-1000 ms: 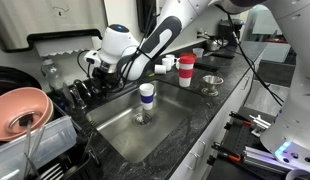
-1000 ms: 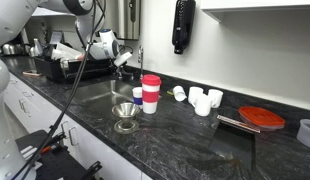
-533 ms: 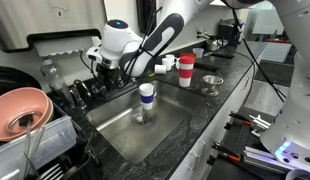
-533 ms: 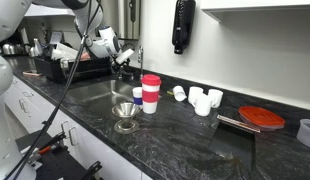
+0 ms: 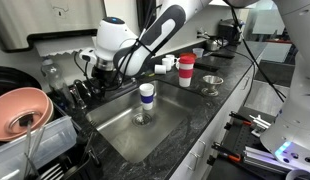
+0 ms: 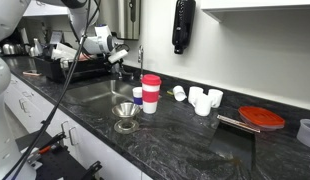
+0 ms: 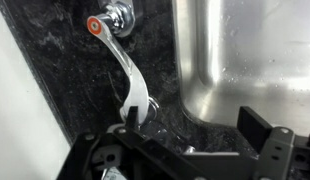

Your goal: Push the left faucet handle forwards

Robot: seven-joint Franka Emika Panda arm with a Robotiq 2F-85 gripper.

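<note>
My hand, the gripper [image 7: 190, 135], is open wide. It holds nothing. In the wrist view my two black fingers [image 7: 257, 122] stand far apart at the bottom of the picture.

The left faucet handle [image 7: 123, 65] is right in front of me. It is a thin, shiny metal stick with a small bend in it. It looks bright where the light hits it. At its far end there is a little red ring with a pale middle. Its near end gets wider and comes down to my hand. One of my fingers is just beside that wide end. I cannot tell if it is touching.

The handle sits at the back edge of the bench [image 7: 55, 70], on the strip of dark, speckled stone. The white wall is on one side of it. The steel sink [image 7: 245, 50] is on the other side. A round, shiny metal part [image 7: 120, 12] stands near the red ring.

In both exterior views my arm reaches over the sink to the back edge, and the handle is too small to make out.
</note>
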